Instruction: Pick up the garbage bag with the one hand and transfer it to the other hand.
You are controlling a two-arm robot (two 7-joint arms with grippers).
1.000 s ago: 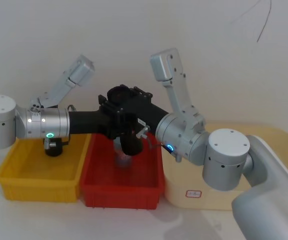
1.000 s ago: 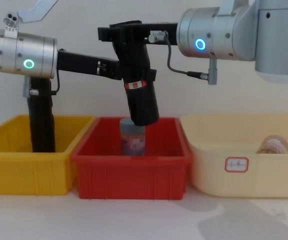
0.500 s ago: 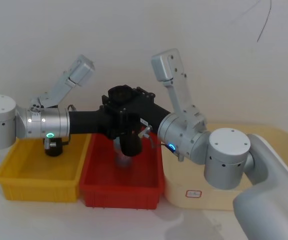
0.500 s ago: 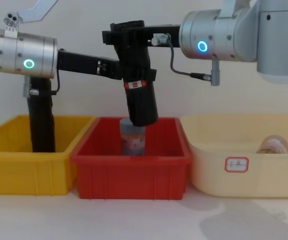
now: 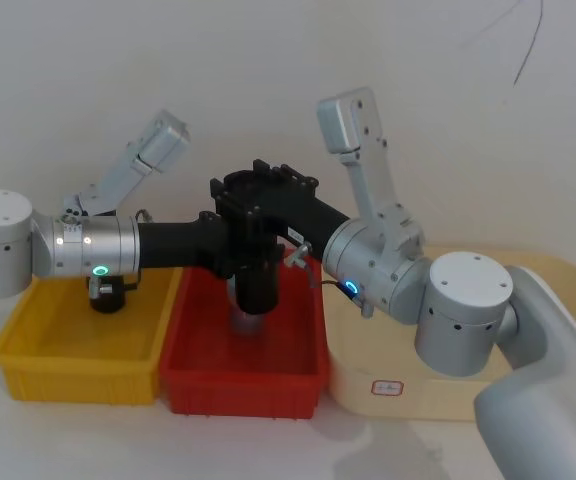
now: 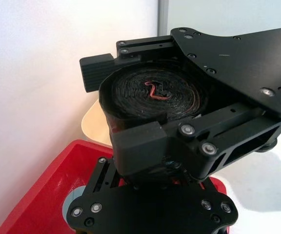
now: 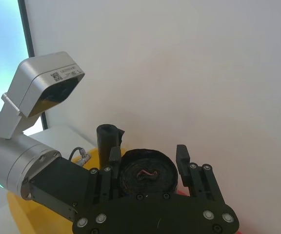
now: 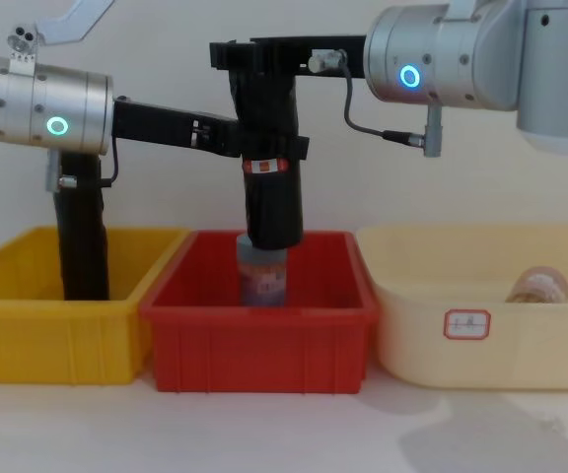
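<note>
Two robot arms are meeting above a red bin (image 8: 264, 345) on a white bench (image 8: 264, 434), both holding the garbage bag (image 8: 274, 207). Over the last second the roll has been swinging from a lean to a straight upright hang. The right end effector (image 8: 264, 79), on its blue-ringed wrist, has been rising and shifting rightward with the roll's top end.

The left end effector (image 8: 269, 148), on the green-ringed wrist, is reaching in from the left and is still clamping the roll just above its label band (image 8: 264, 166). In the wrist views the right end effector's fingers (image 6: 97, 73) are pressing against opposite sides of the roll's top end, so it is grasping the bag too. This is suggesting a handover at its midpoint: the receiving side is gripping, and the giving side is not yet letting go.

The garbage bag is showing as a tight black cylinder. Its end face is showing coiled layers with a small red curl at the centre, and a red-and-white band is wrapping its middle. Its lower end is hanging close over a small can (image 8: 262, 281) standing in the red bin; whether they are touching cannot be told.
</note>
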